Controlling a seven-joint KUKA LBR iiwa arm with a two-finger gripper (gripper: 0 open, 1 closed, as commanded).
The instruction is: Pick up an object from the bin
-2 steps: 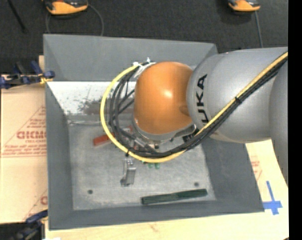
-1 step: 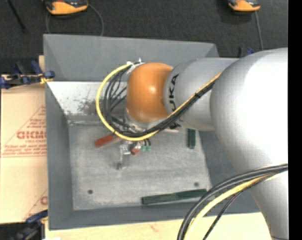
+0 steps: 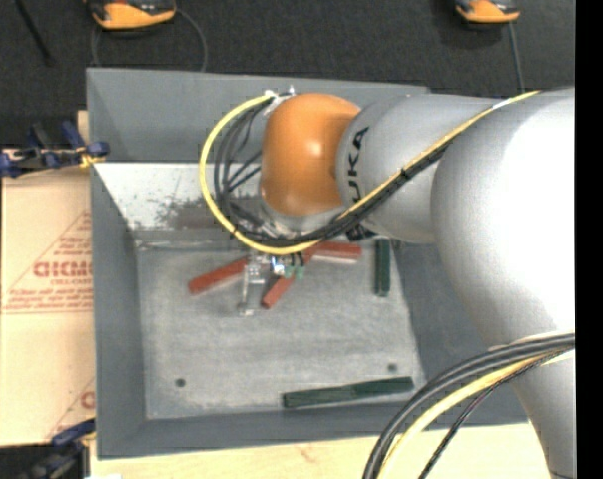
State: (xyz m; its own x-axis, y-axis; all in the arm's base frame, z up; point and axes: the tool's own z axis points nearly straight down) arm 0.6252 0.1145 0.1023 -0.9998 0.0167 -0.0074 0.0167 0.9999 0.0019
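Camera view from up top, so starting at the near wall of the grey metal bin (image 3: 117,297): a long dark green stick (image 3: 346,394) lies flat on the floor just along that wall, toward the right and tilted a touch. Off to its left, well apart, sits a small dark speck (image 3: 180,383), too tiny for me to say what it is. Moving in toward the middle, the end effector (image 3: 250,292) is down low at the bin floor, right in a little scatter of red-brown sticks. One longer red-brown stick (image 3: 217,278) lies slanted just to its left, and a shorter red-brown stick (image 3: 277,291) lies slanted just to its right. Honestly can't tell if the end effector is open or closed from here, since the wrist hangs over most of it. I can't say either stick is actually gripped; both are just right beside it. A bit farther back and to the right, a third red-brown stick (image 3: 338,254) pokes out from under the arm, and near it a short dark green stick (image 3: 381,267) lies pointing toward the far wall. Over all that sits the orange cover (image 3: 301,158) on the wrist, looped with yellow and black cables (image 3: 219,148), and the big silver arm (image 3: 481,198) reaches in from the right.
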